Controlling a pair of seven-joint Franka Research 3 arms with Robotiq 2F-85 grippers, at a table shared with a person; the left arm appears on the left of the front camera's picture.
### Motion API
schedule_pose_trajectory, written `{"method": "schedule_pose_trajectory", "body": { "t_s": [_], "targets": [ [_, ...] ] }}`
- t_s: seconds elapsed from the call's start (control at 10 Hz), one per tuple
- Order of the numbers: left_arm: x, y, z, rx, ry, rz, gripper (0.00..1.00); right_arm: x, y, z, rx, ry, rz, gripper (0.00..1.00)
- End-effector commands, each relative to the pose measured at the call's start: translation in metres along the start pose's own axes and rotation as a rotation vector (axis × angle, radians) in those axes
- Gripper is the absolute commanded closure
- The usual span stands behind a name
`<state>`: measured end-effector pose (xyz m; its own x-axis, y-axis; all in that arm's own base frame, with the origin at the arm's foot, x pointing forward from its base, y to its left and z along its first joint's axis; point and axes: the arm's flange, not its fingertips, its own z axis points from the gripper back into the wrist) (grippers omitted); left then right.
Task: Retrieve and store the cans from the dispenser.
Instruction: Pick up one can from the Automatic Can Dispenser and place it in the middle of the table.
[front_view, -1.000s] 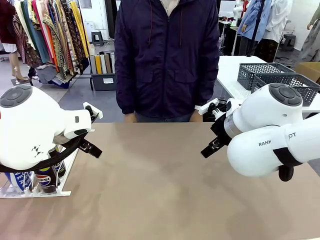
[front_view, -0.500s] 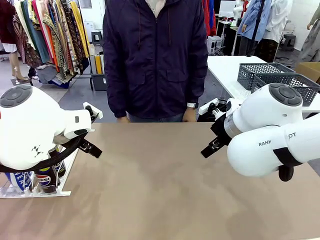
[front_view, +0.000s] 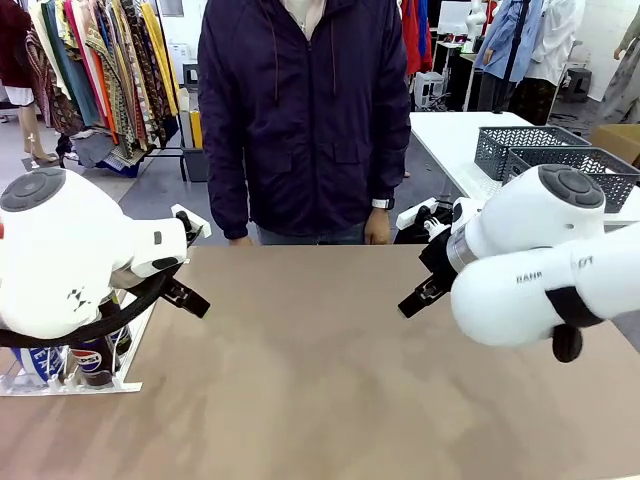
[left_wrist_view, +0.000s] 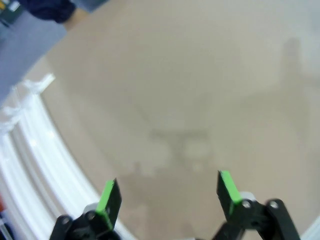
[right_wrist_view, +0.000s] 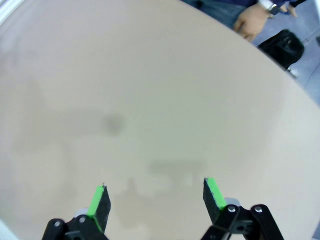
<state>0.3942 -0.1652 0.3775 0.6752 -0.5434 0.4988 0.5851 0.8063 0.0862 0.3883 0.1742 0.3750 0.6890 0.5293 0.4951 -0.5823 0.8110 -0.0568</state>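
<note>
The left fingers are spread wide with nothing between them, over bare tabletop just beside the white rails of the dispenser. The right fingers are also spread and empty above the tabletop, well apart from the left pair. The cans stand at the dispenser's near end by the tabletop's left edge, partly hidden under the left arm. A person stands at the far side, one hand near the edge.
</note>
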Motion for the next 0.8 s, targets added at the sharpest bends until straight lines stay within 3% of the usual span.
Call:
{"method": "schedule_pose_trajectory", "body": {
  "t_s": [0.0, 0.1, 0.3, 0.4, 0.6, 0.7],
  "targets": [
    [0.004, 0.007, 0.041, -0.168, -0.009, 0.038, 0.0, 0.009, -0.021, 0.041, 0.197, 0.074, -0.181, 0.0],
    [0.01, 0.006, 0.067, -0.211, 0.079, 0.196, 0.0, 0.012, -0.028, 0.063, 0.293, 0.091, -0.308, 0.0],
    [-0.002, 0.034, 0.137, -0.466, 0.032, 0.223, 0.0, -0.003, -0.05, 0.118, 0.499, 0.096, -0.43, 0.0],
    [-0.026, 0.069, 0.182, -0.626, -0.058, 0.263, 0.0, -0.028, -0.07, 0.157, 0.622, 0.025, -0.446, 0.0],
    [-0.091, 0.149, 0.235, -0.731, -0.317, 0.46, 0.0, -0.097, -0.121, 0.208, 0.682, -0.247, -0.605, 0.0],
    [-0.13, 0.188, 0.239, -0.746, -0.412, 0.539, 0.0, -0.137, -0.144, 0.225, 0.695, -0.381, -0.662, 0.0]
  ]
}}
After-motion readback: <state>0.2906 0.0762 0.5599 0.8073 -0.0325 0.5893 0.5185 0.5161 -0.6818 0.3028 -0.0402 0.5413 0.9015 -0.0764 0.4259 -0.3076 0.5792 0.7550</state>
